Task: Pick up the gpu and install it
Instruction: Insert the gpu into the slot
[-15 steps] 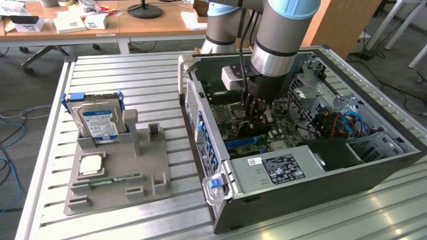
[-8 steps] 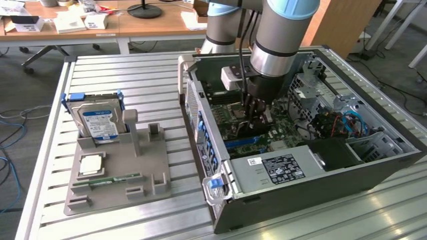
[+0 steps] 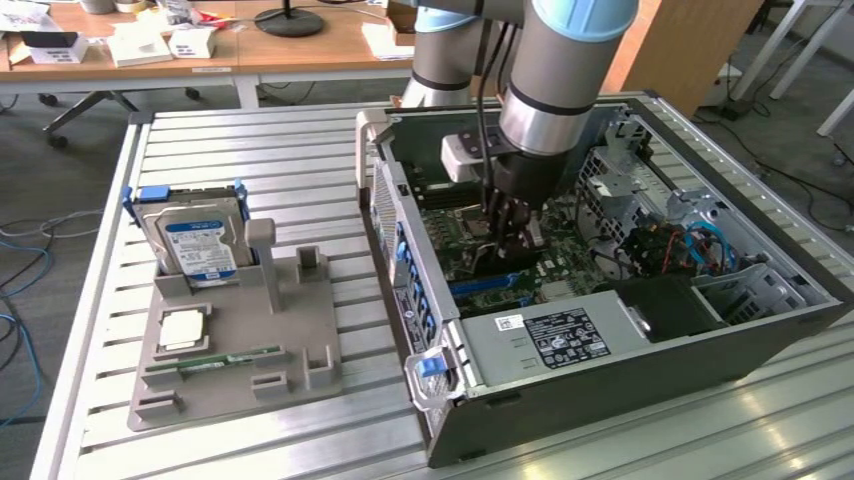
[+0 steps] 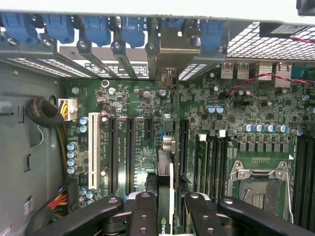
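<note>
A: What carries it all?
B: A slatted metal tabletop (image 3: 267, 150). Toward the exterior view's right, an open computer case (image 3: 641, 385) lies on its side on it. The arm (image 3: 567, 70) reaches down into the case over the green motherboard (image 3: 561, 255).
A: And toward the left?
B: A grey tray (image 3: 227, 385), well apart from the case, holds a hard drive (image 3: 198, 245) upright. A square chip (image 3: 180, 330) and a green RAM stick (image 3: 214, 358) lie flat on it.
A: The jaws?
B: They are partway closed and clamped on the gpu (image 4: 165, 172). The wrist view sees the card edge-on, pinched between the black fingers (image 4: 142, 216). Its far end reaches toward a silvery bracket (image 4: 172, 44) at the case's rear wall.
A: Is it seated?
B: That cannot be told. It stands on edge over the board, between the long black slots (image 4: 114, 152) and the memory slots beside the CPU socket (image 4: 261, 182).
A: Anything crowding it?
B: A row of blue latches (image 4: 98, 27) lines the rear wall near the bracket. A yellow-and-black cable bundle (image 4: 42, 110) sits well aside.
</note>
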### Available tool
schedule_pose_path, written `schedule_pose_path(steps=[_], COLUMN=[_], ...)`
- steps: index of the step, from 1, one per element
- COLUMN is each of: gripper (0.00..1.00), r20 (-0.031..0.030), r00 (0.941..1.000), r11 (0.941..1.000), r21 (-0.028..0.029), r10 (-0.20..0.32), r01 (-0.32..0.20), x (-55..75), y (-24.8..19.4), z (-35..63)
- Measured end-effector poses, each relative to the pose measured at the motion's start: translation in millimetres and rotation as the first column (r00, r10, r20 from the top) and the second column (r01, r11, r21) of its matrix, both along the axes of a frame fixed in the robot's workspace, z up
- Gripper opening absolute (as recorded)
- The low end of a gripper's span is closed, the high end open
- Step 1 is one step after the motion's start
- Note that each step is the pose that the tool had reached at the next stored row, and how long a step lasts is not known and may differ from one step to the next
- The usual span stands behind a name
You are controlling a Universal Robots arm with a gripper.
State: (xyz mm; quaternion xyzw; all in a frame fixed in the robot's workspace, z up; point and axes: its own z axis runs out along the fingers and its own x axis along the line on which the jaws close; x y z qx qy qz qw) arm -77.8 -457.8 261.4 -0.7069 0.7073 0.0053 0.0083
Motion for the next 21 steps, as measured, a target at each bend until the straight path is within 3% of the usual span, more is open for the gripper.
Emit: schedule_pose_path(steps=[21], gripper=[0.26], r20=[0.0039], r00=[1.0], r11=[1.0], r21=[0.0], r10=[0.001], r01=[-0.001], x=[-1.7], y=[0.0], z=[-5.3])
